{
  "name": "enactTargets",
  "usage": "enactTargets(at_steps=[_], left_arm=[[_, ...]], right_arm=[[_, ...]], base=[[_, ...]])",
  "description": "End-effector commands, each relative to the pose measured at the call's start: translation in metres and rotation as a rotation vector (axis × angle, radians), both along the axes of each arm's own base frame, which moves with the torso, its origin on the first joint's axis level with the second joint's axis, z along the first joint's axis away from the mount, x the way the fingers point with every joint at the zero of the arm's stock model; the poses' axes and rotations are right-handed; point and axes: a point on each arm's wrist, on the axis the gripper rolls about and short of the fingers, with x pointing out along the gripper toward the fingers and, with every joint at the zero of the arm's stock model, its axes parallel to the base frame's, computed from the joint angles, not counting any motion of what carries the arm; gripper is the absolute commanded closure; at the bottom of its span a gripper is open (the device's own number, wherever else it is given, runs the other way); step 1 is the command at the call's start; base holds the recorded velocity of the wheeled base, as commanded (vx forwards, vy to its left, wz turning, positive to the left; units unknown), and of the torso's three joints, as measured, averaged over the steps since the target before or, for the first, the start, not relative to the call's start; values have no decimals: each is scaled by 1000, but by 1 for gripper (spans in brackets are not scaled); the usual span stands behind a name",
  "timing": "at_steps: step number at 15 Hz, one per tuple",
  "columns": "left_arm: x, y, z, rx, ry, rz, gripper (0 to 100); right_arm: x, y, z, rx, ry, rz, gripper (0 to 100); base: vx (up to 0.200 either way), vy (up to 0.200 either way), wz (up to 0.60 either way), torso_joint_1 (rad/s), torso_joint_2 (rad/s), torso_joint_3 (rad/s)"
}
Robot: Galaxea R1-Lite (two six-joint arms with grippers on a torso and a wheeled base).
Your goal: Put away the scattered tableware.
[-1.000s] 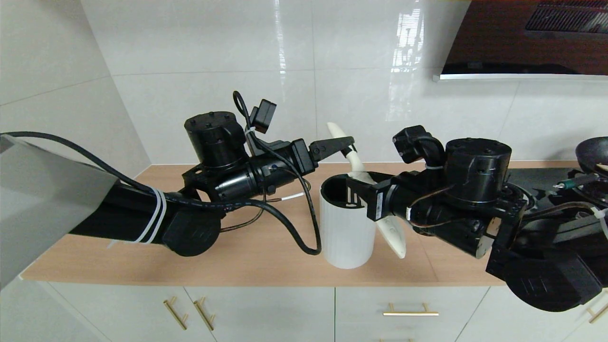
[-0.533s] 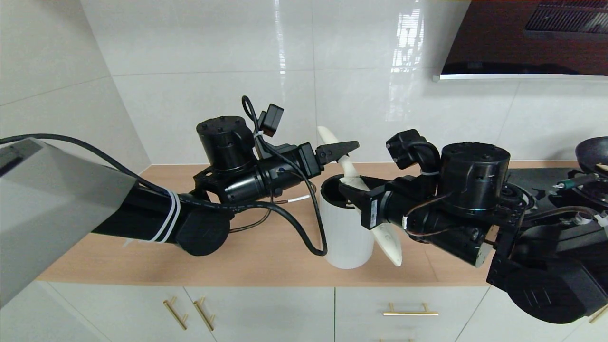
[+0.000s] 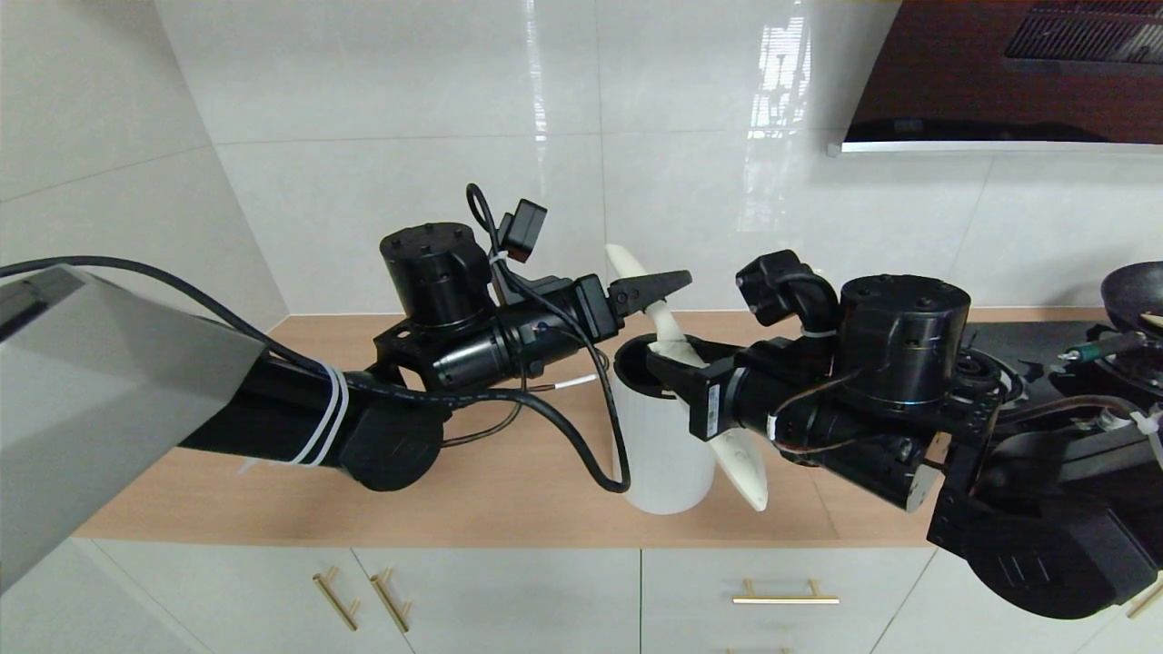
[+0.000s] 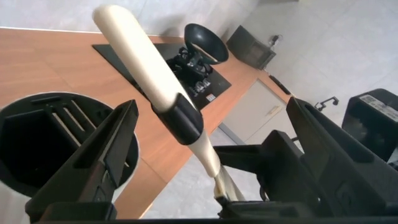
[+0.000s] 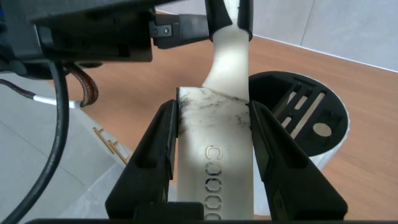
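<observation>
The right gripper [image 3: 677, 363] jaws are clamping the blade of the white spatula [image 3: 627, 268], holding it tilted over the rim of the white utensil holder [image 3: 659, 454]. The holder is standing on the tabletop [image 3: 509, 490]. The left gripper [image 4: 211, 106] jaws are standing apart, straddling the handle.

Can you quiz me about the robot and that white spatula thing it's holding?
1. True or false: the white spatula lies flat on the counter.
2. Which side's gripper clamps the spatula's wide end? A) left B) right
3. Fill in: the holder is white outside and ____ inside.

Key: 1 false, it is held up, tilted. 2 B, the right gripper. 3 black.
</observation>
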Motion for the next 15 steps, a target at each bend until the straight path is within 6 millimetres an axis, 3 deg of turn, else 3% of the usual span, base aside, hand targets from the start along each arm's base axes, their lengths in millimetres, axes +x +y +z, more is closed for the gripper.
enactTargets(at_steps=[1, 4, 5, 15], left_arm=[[-1, 0, 1, -1, -1, -1, 0], [0, -1, 2, -4, -5, -1, 0], [0, -1, 1, -3, -4, -1, 100], [3, -2, -1, -1, -1, 1, 100]], right_arm=[[-1, 2, -2, -4, 4, 5, 100], [-1, 2, -2, -5, 5, 8, 100], [-1, 2, -2, -5, 5, 8, 100], [-3, 3, -2, -4, 4, 10, 100]], base=[[0, 0, 0, 0, 0, 0], [0, 0, 0, 0, 0, 0], [0, 0, 0, 0, 0, 0], [0, 0, 0, 0, 0, 0]])
